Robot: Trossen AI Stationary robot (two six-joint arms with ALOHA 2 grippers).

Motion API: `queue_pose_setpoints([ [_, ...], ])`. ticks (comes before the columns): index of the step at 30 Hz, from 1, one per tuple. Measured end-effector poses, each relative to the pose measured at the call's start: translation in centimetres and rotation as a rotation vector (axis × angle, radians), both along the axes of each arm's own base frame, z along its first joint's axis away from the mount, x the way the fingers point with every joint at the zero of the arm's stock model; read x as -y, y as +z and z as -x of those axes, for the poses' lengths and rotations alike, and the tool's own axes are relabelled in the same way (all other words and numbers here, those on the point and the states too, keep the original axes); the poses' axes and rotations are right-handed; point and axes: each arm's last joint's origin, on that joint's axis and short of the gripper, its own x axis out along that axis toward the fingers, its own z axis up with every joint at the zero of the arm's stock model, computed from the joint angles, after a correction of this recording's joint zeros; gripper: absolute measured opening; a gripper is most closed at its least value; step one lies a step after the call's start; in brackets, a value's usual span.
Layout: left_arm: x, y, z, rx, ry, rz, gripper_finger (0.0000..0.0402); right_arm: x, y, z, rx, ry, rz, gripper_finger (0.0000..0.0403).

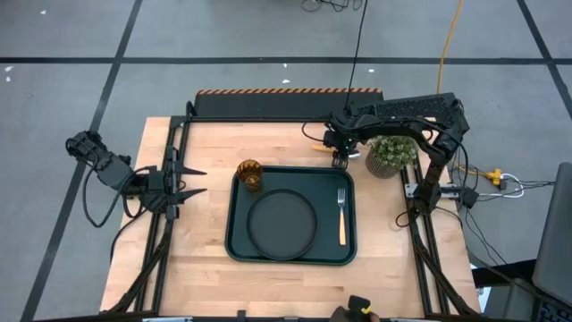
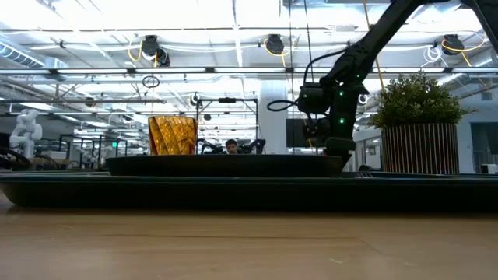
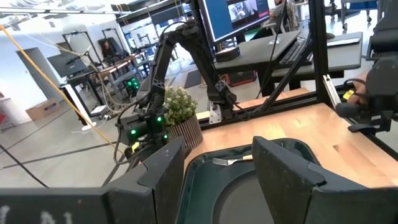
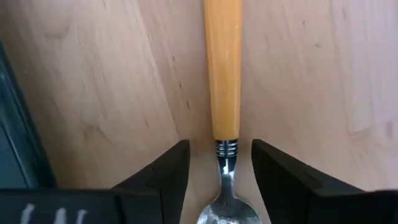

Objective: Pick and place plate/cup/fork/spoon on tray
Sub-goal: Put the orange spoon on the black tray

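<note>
The dark green tray (image 1: 236,243) lies mid-table. On it are the round dark plate (image 1: 281,224), the amber cup (image 1: 250,174) at its far left corner, and the fork (image 1: 341,216) along its right side. The spoon (image 4: 224,68) lies flat on the wood just past the tray's far right corner. My right gripper (image 4: 221,154) points down over it and is open, with one finger on each side of the silver neck (image 4: 225,163), where the orange handle ends. My left gripper (image 1: 198,182) waits open and level at the table's left side, with nothing between its fingers.
A potted plant (image 1: 393,154) stands close to the right of my right gripper (image 1: 340,159). The tray's rim (image 4: 15,124) runs along one side of the spoon. Bare wood lies left of the tray and in front of it. A black frame edges the table.
</note>
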Motion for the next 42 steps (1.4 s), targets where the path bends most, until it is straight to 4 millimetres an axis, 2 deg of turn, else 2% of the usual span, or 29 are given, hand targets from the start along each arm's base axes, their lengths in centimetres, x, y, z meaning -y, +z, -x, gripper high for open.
queue_pose_setpoints([
  [6,0.0,0.0,0.0,-0.002,0.002,-0.003,0.0193,0.2,-0.8,-0.1,-0.021,0.033,0.007,0.0155],
  [9,0.0,0.0,0.0,-0.003,0.004,-0.006,0.0193,0.1,-0.8,-0.1,-0.031,0.052,0.009,0.0105],
  [12,0.0,0.0,0.0,-0.003,0.004,-0.008,0.0193,0.1,-0.9,-0.1,-0.038,0.062,0.011,0.0028],
  [13,0.0,0.0,0.0,-0.003,0.004,-0.008,0.0193,0.1,-0.9,-0.1,-0.037,0.063,0.020,0.0020],
  [19,0.0,0.0,0.0,-0.003,0.004,-0.007,0.0193,0.0,-0.7,-0.4,-0.069,0.061,0.088,0.0019],
  [23,0.0,0.0,0.0,-0.003,0.004,-0.007,0.0193,-0.8,0.5,-0.7,-0.077,0.104,0.143,0.0017],
  [28,0.0,0.0,0.0,-0.003,0.004,-0.008,0.0193,-2.8,3.1,-1.1,-0.115,0.211,0.266,0.0017],
  [36,0.0,0.0,0.0,-0.003,0.007,-0.009,0.0193,-7.4,7.2,-1.8,-0.065,0.542,0.361,0.0017],
  [42,0.0,0.0,0.0,-0.003,0.008,-0.009,0.0193,-11.7,8.7,-2.0,-0.094,0.865,0.390,0.0017],
])
